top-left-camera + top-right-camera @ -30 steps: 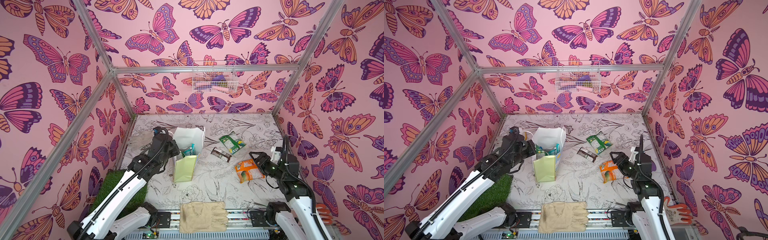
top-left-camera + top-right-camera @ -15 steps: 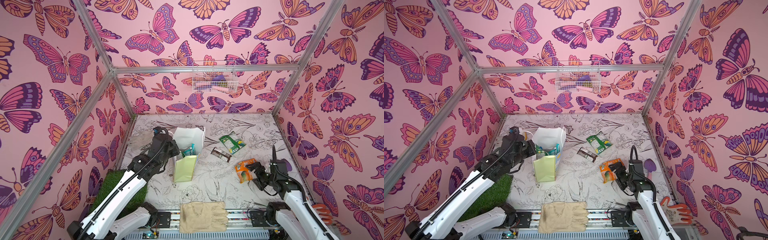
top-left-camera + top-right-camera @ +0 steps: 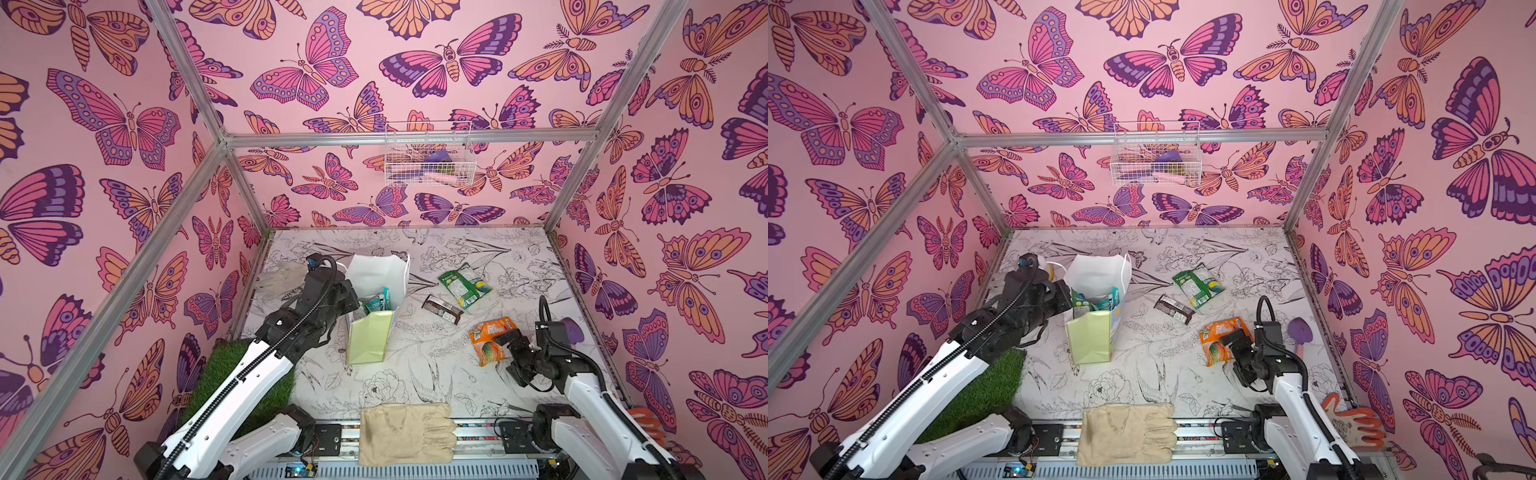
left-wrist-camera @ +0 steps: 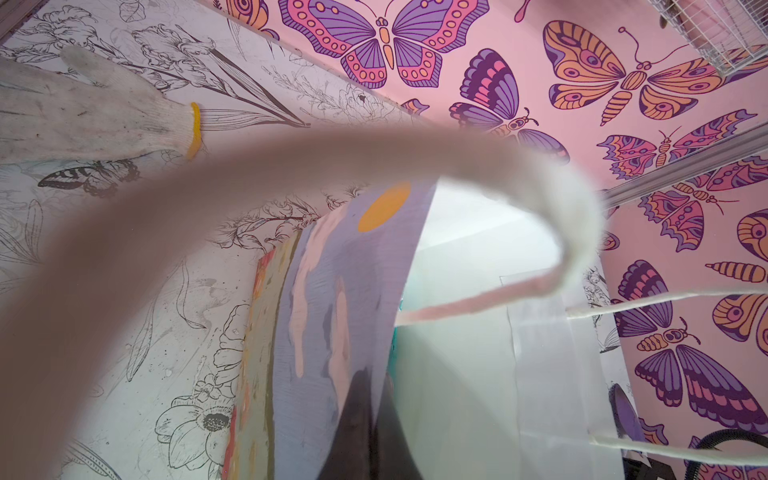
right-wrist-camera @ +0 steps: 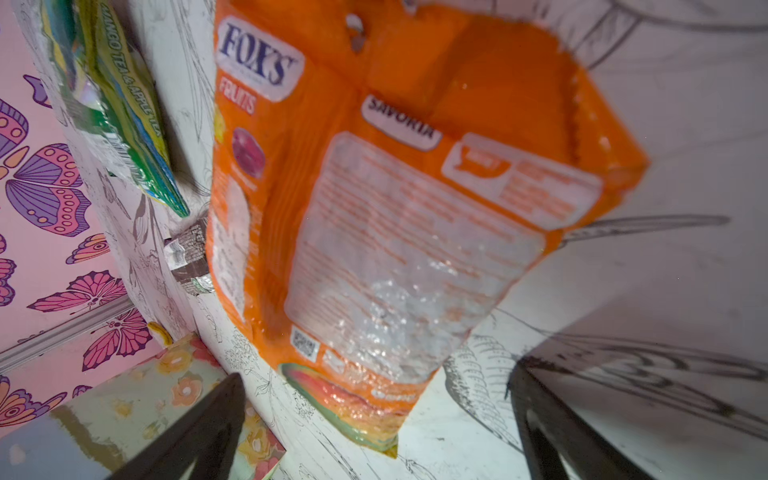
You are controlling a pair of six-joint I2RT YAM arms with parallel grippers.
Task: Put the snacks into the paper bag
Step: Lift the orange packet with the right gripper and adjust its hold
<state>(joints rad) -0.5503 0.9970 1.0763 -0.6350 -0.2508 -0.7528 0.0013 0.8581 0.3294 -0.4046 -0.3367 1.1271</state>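
While the left hand (image 3: pixel 348 296) is pinched shut on the left wall of the paper bag (image 3: pixel 370 340), holding it upright and open-mouthed toward the left side of the table (image 3: pixel 415 374), the job looks roughly half done. Teal packets (image 3: pixel 376 300) already stand inside the bag, but I cannot tell how many lie beneath them. Three snacks are left out on the table. The dark brown bar (image 3: pixel 442 309) lies just right of the bag, and the green packet (image 3: pixel 464 286) is beside it toward the far edge. The orange Fox's packet (image 3: pixel 488 340) lies nearer the right edge. The right hand (image 3: pixel 508 340) hovers at this orange packet with its jaws spread wide, one on either side of the packet's end, gripping nothing yet.

A white knit glove (image 3: pixel 282 274) lies in the far left corner and a grass mat (image 3: pixel 232 374) fills the near left corner, so the bag has little slack there. The table between the bag and the orange packet is bare, which I judge an open path for the carry. A beige glove (image 3: pixel 405 430) overhangs the near edge. A purple tool (image 3: pixel 571 330) near the right edge, just to the right of the right hand, limits its room on that side.
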